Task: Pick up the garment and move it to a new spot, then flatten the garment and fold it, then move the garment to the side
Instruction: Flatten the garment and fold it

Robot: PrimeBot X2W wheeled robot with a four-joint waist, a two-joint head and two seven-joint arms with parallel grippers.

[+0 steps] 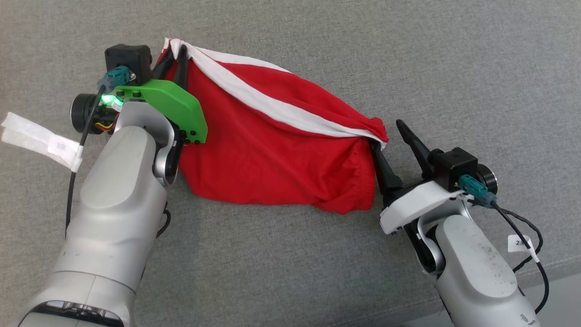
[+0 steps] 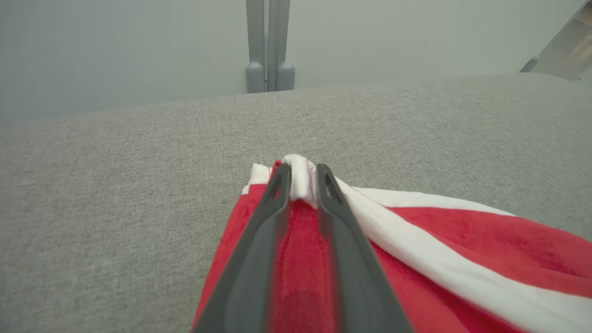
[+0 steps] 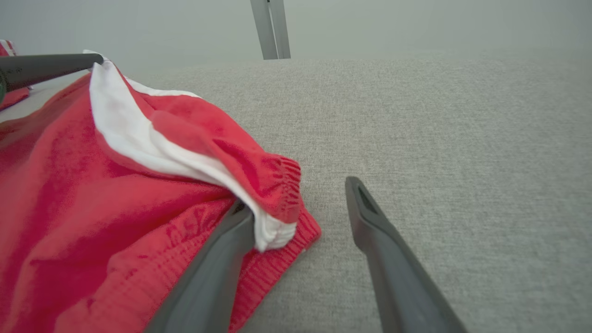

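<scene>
One garment (image 1: 272, 150) | left end effector (image 2: 303, 170) pinches one corner | right end effector (image 1: 387, 134) wide, at opposite corner

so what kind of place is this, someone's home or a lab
Most likely an indoor test room, though I can't be sure: the red garment lies on a grey upholstered surface, like a couch seat or padded bench, with a bare pale wall and a grey post behind it.

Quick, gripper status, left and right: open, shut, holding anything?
Left gripper: closed on the white-trimmed corner of the red garment.
Right gripper: open, gripping nothing; the garment's other corner drapes over one finger.
</scene>
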